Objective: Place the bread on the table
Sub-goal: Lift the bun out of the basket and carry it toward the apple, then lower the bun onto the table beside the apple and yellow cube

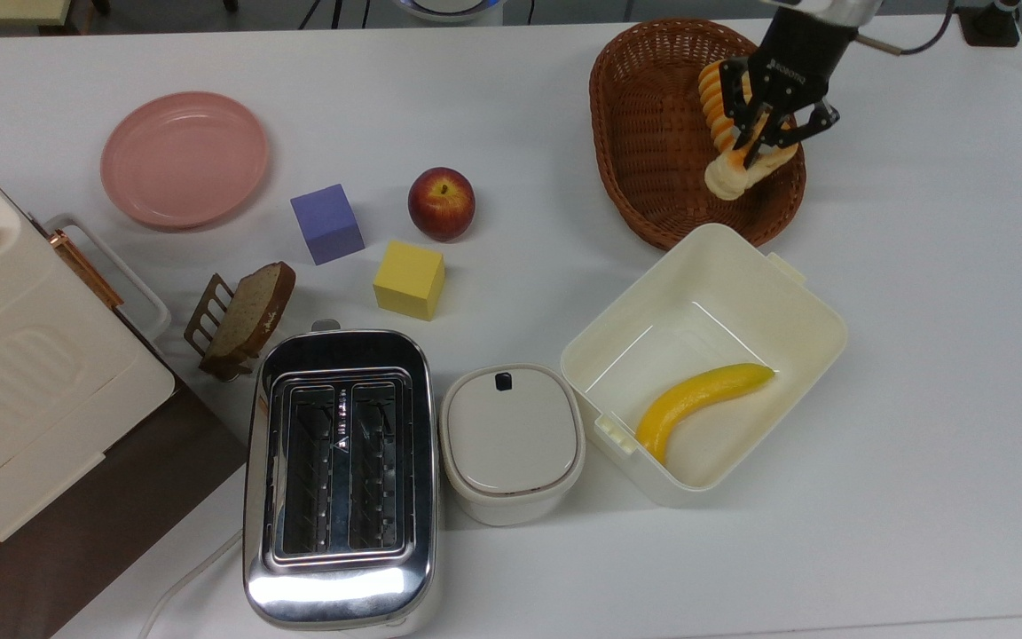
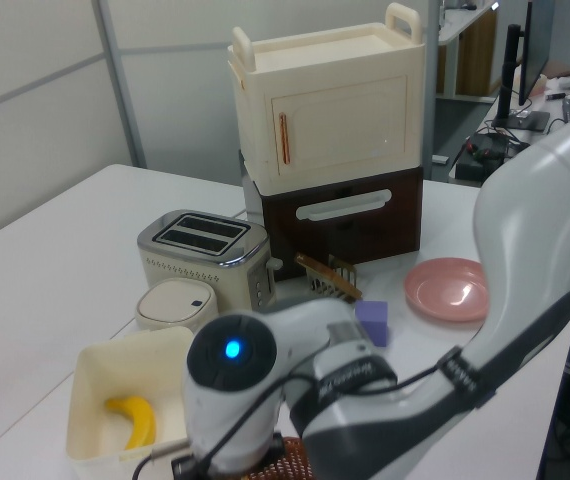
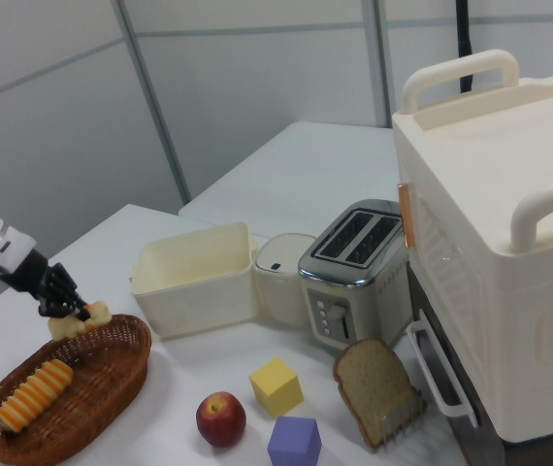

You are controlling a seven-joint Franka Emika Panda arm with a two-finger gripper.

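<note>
Tool: the tool [image 1: 764,146] is seen above the near-right part of the wicker basket in the top view; its dark fingers are pinched on the bread.
Bread: the bread [image 1: 735,173] is held clear of the basket floor, over the basket's interior; a short lobed bun, golden-orange on the crust and pale cream on the sides. In the right view the bread [image 3: 75,320] is seen just above the basket rim.
Basket: the basket [image 1: 653,133] is oval, woven from brown wicker, and stands on the worktop. A longer ridged orange-and-cream roll [image 3: 34,395] lies inside it.
Open bin: a cream plastic bin [image 1: 795,302], smooth-walled and roughly square, stands just beside the basket. One curved yellow banana [image 1: 699,399] lies on its floor.
Lidded pot: a rounded cream pot [image 1: 512,441] with a flat lid is placed between the bin and the toaster; its contents are hidden.
Toaster: a polished metal toaster [image 1: 340,484] with two slots.
Rack: a small slatted rack [image 1: 209,319] carries a brown-crusted slice [image 1: 254,306], tilted.
Plate: a round pink plate [image 1: 184,159], glossy.
Loose items: a red apple [image 1: 442,203], a purple cube [image 1: 326,224] and a yellow cube [image 1: 409,280] rest near one another on the worktop.
Worktop: the worktop [image 1: 946,373] is plain, white and smooth.
</note>
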